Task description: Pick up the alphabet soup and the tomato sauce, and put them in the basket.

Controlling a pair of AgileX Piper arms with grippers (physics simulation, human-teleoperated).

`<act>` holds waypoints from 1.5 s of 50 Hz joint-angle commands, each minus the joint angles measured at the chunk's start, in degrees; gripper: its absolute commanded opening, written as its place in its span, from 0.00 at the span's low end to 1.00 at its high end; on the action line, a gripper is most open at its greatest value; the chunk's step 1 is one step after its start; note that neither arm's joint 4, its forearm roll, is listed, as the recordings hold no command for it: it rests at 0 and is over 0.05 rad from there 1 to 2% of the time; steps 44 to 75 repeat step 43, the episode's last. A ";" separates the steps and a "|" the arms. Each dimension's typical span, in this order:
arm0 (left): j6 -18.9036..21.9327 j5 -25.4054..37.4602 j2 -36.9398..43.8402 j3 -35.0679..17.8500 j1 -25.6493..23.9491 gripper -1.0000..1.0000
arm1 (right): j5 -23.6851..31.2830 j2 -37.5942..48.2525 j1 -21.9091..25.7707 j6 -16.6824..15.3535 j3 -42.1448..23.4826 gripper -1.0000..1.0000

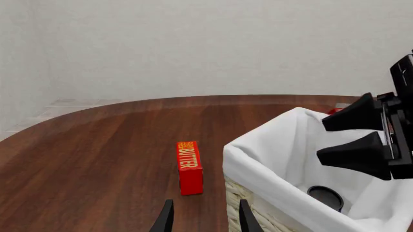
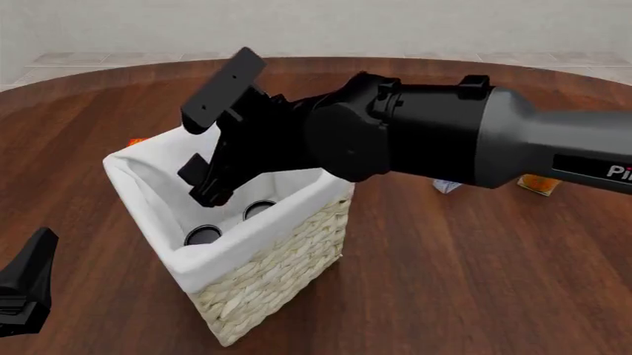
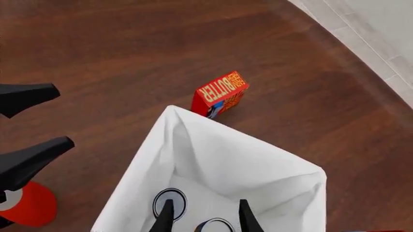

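The cream wicker basket (image 2: 286, 266) with white lining stands at the table's middle left. Two can tops show on its floor. One is dark grey (image 2: 204, 236), which fits the tomato sauce. The other is much the same (image 2: 259, 209), which fits the alphabet soup. Their labels are hidden. My right gripper (image 2: 201, 185) hangs open and empty just above the basket's mouth, over the cans (image 3: 169, 203). My left gripper (image 2: 28, 285) is open and empty, low beside the basket at the near left. The left wrist view shows the basket (image 1: 271, 159), one dark can top (image 1: 324, 196) and the right gripper (image 1: 322, 140).
A red butter box (image 1: 189, 166) lies on the table just beyond the basket and also shows in the right wrist view (image 3: 219, 94). An orange packet (image 2: 539, 185) and a pale item (image 2: 446, 186) lie at the right behind my right arm. A red rounded shape (image 3: 26, 205) sits by the left gripper.
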 commanded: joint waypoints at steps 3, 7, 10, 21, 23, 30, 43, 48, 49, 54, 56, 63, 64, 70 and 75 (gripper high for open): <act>0.00 0.00 0.00 0.00 0.00 1.00 | 0.34 -1.22 0.11 -0.51 -0.23 1.00; 0.00 0.00 0.00 0.00 0.00 1.00 | 0.47 -1.70 0.14 -0.64 -0.19 1.00; 0.00 0.00 0.00 0.00 0.00 1.00 | 0.49 -1.94 0.17 -0.75 -0.12 1.00; 0.00 0.00 0.00 0.00 0.00 1.00 | 0.57 -3.08 -0.14 -1.07 0.11 1.00; 0.00 0.00 0.00 0.00 0.00 1.00 | 0.54 -3.26 -0.20 -1.08 0.16 1.00; 0.00 0.00 0.00 0.00 0.00 1.00 | 0.42 -3.97 -0.46 -1.24 0.53 1.00; 0.00 0.00 0.00 0.00 0.00 1.00 | 0.04 -4.98 -0.76 -1.30 1.28 1.00; 0.00 0.00 0.00 0.00 0.00 1.00 | 0.04 -4.98 -0.76 -1.30 1.28 1.00; 0.00 0.00 0.00 0.00 0.00 1.00 | 0.04 -4.98 -0.76 -1.30 1.28 1.00; 0.00 0.00 0.00 0.00 0.00 1.00 | 0.04 -4.98 -0.76 -1.30 1.28 1.00; 0.00 0.00 0.00 0.00 0.00 1.00 | 0.04 -4.98 -0.76 -1.30 1.28 1.00; 0.00 0.00 0.00 0.00 0.00 1.00 | 0.04 -4.98 -0.76 -1.30 1.28 1.00; 0.00 0.00 0.00 0.00 0.00 1.00 | 0.04 -4.98 -0.76 -1.30 1.28 1.00; 0.00 0.00 0.00 0.00 0.00 1.00 | 0.04 -4.98 -0.76 -1.30 1.28 1.00; 0.00 0.00 0.00 0.00 0.00 1.00 | 0.04 -4.98 -0.76 -1.30 1.28 1.00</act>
